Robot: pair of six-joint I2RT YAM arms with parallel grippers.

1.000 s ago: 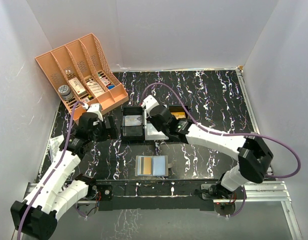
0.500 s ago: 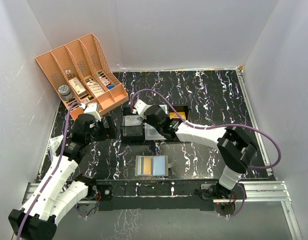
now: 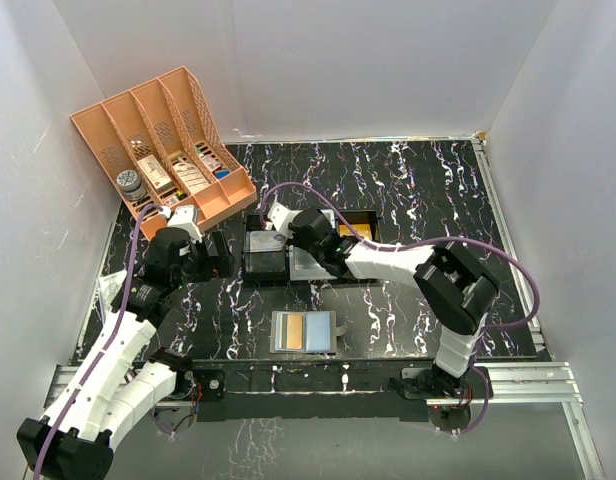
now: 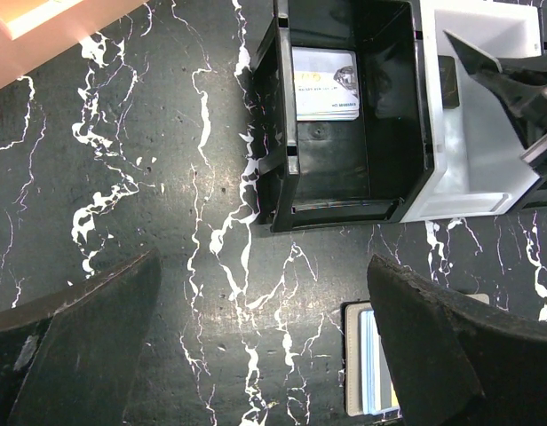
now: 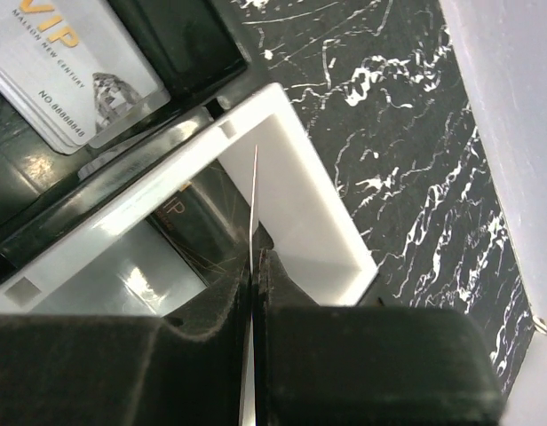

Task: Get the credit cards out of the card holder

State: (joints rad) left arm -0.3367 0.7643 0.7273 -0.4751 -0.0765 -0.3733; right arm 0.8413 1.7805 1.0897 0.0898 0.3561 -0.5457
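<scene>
White walls are enclosing a black table veined in white like marble. From above, the card holder is seen lying open and flat near the front edge, an orange card showing in its left panel. The right gripper is being held over the trays, its arm's elbow now swung further left than half a second before.

At the left wrist, the left gripper is being held wide apart and empty above bare table. A pale glossy card is lying in the black tray.

At the right wrist, a thin card, seen edge-on, is being pinched between closed fingers over the white tray.
</scene>
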